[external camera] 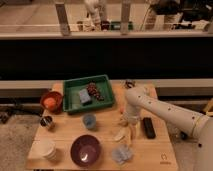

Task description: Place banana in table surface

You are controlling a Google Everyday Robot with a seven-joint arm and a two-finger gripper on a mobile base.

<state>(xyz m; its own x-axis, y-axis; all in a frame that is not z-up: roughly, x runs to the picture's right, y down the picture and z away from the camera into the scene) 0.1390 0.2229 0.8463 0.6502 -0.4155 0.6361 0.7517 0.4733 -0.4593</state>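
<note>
Camera view: gripper low over the table near its middle, beside the banana; whether it grips cannot be told.

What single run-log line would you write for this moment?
gripper: low over table, beside banana | banana: on or just above table, contact unclear | task: placement unconfirmed

- Arm: white, smooth, rounded casing, with a bulbous joint at the bend.
- Gripper: pale, at the arm's lower end, low over the table.
</note>
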